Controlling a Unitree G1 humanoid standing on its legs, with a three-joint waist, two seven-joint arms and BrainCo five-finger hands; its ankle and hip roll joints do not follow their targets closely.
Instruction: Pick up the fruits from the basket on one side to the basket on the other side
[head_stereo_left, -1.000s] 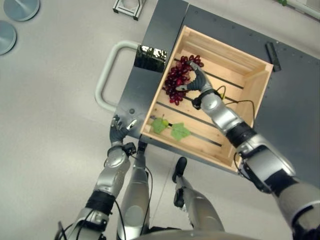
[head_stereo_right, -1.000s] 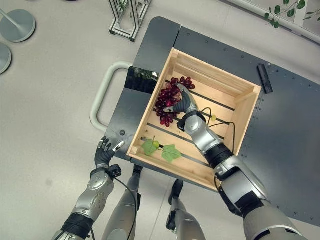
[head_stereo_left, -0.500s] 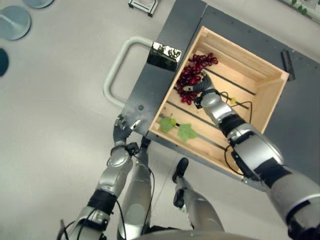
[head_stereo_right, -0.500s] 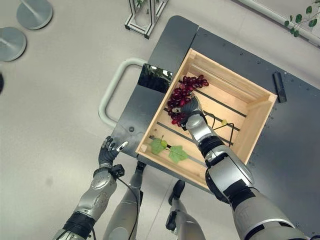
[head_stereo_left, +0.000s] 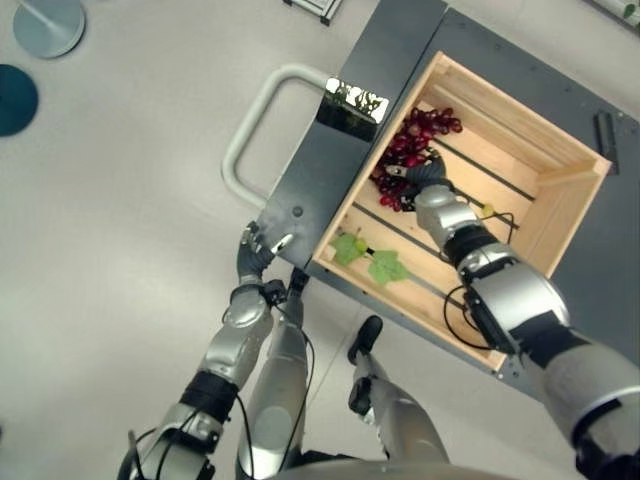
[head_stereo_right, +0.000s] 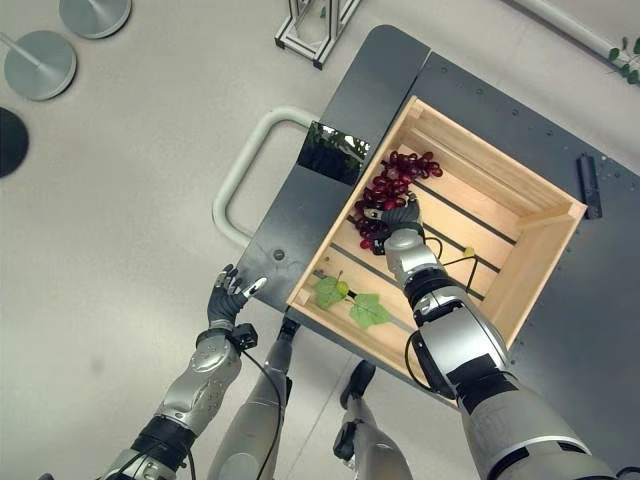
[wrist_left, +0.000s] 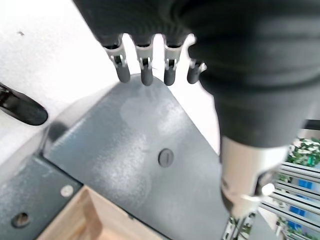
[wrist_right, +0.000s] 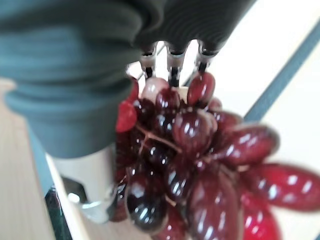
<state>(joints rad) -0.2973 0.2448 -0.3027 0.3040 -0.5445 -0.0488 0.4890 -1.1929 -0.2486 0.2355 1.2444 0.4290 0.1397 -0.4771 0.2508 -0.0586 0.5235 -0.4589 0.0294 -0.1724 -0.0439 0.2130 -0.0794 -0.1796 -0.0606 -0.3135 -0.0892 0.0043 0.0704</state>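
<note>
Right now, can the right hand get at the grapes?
Probably yes. The right hand is already down on the grapes in the open crate, fingers open over the bunch, and nothing blocks it.

No lettering, label or number can be read anywhere here, on the wooden crate (head_stereo_right: 545, 215) or the desk (head_stereo_right: 330, 205).

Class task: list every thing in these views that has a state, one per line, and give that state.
Right hand: in the crate, fingers and thumb open over the grapes.
Red grapes: one bunch, lying on the crate floor by the wall, not gripped.
Wooden crate: open-topped, upright on the dark cart.
Green leaves: lying flat in the crate, untouched.
Left hand: open, fingers relaxed, at the cart corner.
</note>
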